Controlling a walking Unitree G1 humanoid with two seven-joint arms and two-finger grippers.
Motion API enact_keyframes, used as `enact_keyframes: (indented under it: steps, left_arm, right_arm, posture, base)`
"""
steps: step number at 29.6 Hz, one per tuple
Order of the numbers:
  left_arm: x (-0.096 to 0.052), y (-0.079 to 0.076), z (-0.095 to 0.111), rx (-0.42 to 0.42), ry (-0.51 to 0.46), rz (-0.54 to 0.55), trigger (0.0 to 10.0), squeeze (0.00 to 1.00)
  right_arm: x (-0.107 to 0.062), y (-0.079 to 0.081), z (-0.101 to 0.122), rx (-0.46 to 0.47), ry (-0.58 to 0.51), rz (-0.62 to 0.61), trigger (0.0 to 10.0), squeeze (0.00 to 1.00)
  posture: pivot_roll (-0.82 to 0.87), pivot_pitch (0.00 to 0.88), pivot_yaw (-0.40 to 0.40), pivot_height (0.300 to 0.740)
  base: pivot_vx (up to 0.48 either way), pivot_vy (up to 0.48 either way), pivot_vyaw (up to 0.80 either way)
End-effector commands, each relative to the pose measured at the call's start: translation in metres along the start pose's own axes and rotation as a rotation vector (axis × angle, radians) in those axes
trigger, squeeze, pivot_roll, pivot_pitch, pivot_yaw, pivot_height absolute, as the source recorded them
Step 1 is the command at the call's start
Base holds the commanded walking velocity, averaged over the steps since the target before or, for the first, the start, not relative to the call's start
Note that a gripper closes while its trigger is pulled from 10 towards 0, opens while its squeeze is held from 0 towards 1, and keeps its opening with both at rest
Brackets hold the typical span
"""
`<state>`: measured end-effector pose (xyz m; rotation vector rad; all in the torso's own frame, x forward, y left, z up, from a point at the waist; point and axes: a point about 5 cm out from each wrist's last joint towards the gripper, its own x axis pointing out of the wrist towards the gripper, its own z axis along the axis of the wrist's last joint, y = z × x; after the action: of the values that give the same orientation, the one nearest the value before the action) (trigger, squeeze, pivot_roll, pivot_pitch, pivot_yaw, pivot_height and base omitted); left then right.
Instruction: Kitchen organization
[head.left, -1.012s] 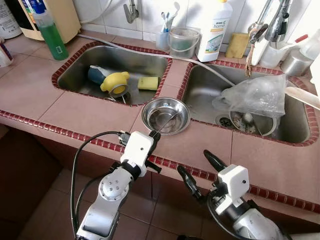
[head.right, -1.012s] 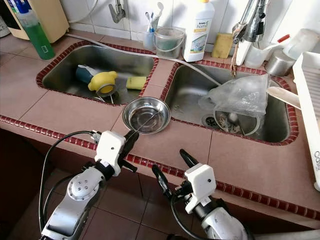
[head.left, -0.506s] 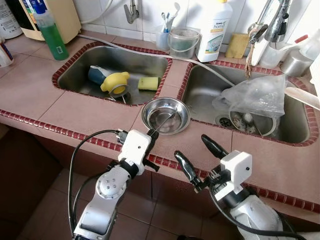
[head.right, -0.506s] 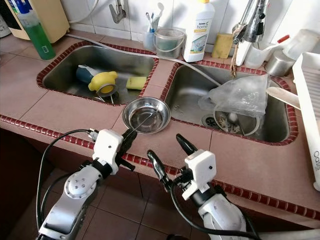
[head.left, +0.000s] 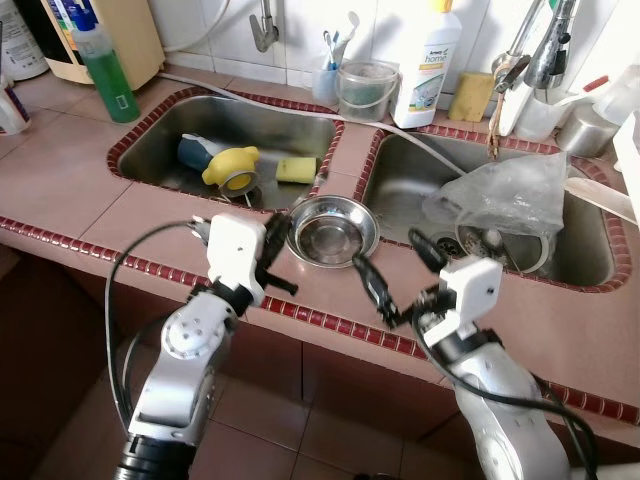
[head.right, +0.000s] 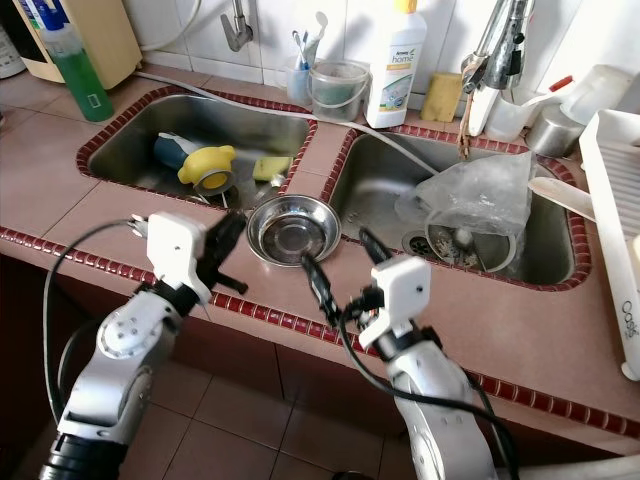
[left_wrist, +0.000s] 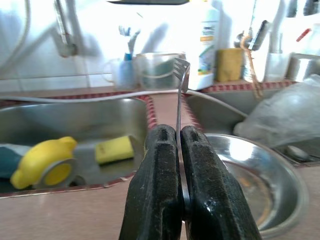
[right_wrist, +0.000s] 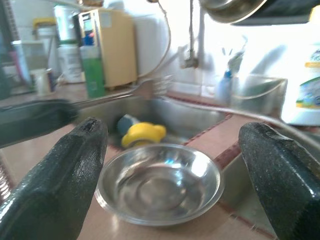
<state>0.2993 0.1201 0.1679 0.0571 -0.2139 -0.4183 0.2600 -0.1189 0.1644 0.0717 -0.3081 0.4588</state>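
A shiny steel bowl (head.left: 331, 230) stands on the tiled counter strip between the two sinks. My left gripper (head.left: 277, 238) hovers just left of the bowl, shut on a thin metal fork (left_wrist: 180, 67). The fork's tines point up and toward the back wall. In the left wrist view both black fingers (left_wrist: 157, 165) pinch the fork's handle. My right gripper (head.left: 398, 268) hangs open above the counter at the bowl's front right, with nothing between its fingers. The right wrist view looks between those fingers (right_wrist: 75, 155) at the bowl (right_wrist: 160, 182).
The left sink (head.left: 160, 140) holds a yellow-capped item (head.left: 230, 165) and a yellow sponge (head.left: 296, 169). The right sink (head.left: 400, 185) holds a crumpled plastic bag (head.left: 500, 195) over a strainer. Bottles, a cup, a tap and a hose line the back wall. A dish rack (head.right: 620, 200) stands far right.
Both arms have risen from about counter height to a little above it. The left gripper carried the fork up beside the bowl, and the right gripper moved forward to the bowl's front right.
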Motion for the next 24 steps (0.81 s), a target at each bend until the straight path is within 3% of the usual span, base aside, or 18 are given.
enact_keyframes:
  steps: [1,4,14,24]
  left_arm:
    - [0.002,0.002,0.003,0.014,-0.007,-0.006,10.0,0.0]
    - [0.003,0.007,-0.001,-0.016,0.019,0.01,10.0,0.0]
    - [0.005,0.008,-0.006,-0.002,0.044,0.021,10.0,0.0]
    - [0.007,0.006,-0.008,-0.007,0.051,0.028,10.0,0.0]
  right_arm:
    - [-0.001,-0.005,-0.002,-0.012,0.002,-0.033,10.0,0.0]
    - [0.003,-0.007,-0.005,-0.019,-0.008,-0.078,10.0,0.0]
    - [0.007,-0.001,-0.01,-0.026,-0.013,-0.072,10.0,0.0]
    - [0.008,-0.002,-0.01,-0.037,-0.019,-0.063,10.0,0.0]
  posture:
    - [-0.09,0.066,-0.01,0.74]
    - [-0.08,0.06,-0.01,0.74]
    - [-0.09,0.054,-0.01,0.74]
    - [-0.09,0.045,-0.016,0.74]
  base:
    - [0.0,0.0,0.0]
    - [0.0,0.0,0.0]
    - [0.0,0.0,0.0]
    - [0.0,0.273,0.0]
